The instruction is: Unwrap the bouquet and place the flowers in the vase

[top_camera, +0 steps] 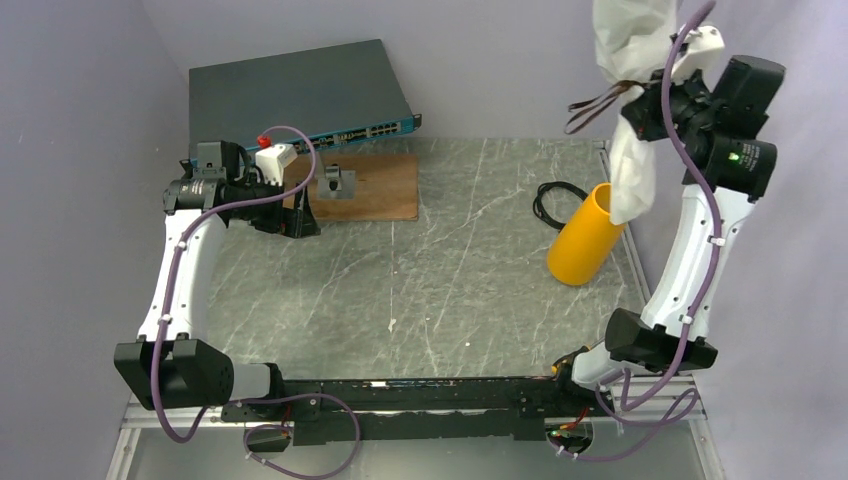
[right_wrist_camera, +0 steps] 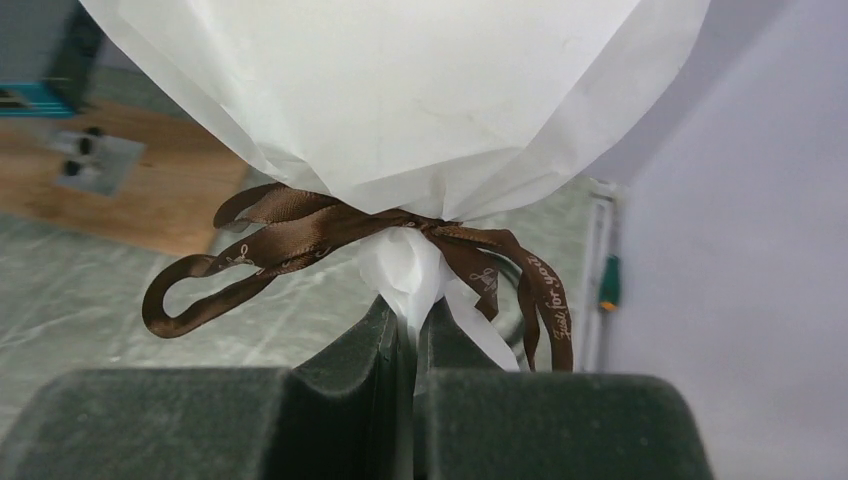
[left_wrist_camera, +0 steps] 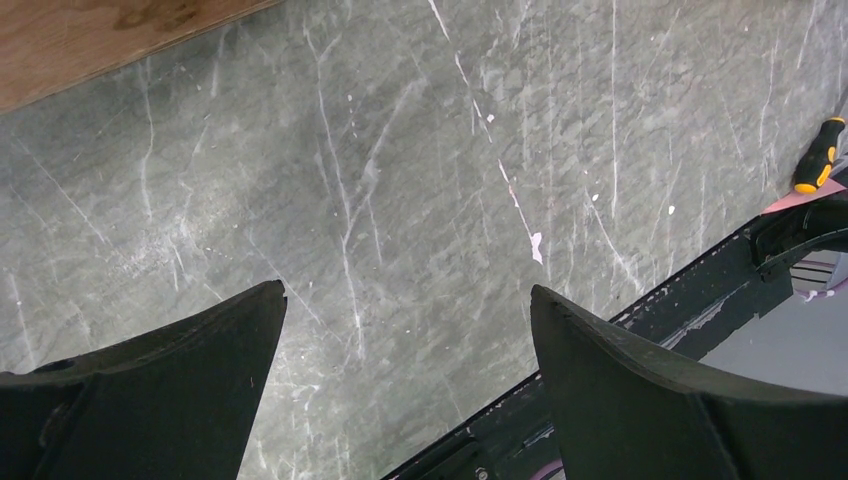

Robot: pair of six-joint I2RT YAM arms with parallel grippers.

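My right gripper (top_camera: 650, 112) is raised high at the back right, shut on the bouquet (top_camera: 628, 45). In the right wrist view its fingers pinch the white paper (right_wrist_camera: 400, 90) just below the knot of brown ribbon (right_wrist_camera: 290, 235), with the gripper (right_wrist_camera: 408, 325) closed tight. The flowers are hidden inside the paper. One end of the wrap hangs down in front of the mouth of the yellow-orange vase (top_camera: 585, 240), which stands on the table's right side. My left gripper (top_camera: 300, 225) hovers at the far left, open and holding nothing (left_wrist_camera: 405, 292).
A dark network switch (top_camera: 300, 90) lies at the back left. In front of it is a wooden board (top_camera: 385, 190) carrying a small grey fixture (top_camera: 335, 183). A black cable (top_camera: 555, 200) coils behind the vase. An orange-and-black screwdriver (left_wrist_camera: 818, 155) lies by the near rail.
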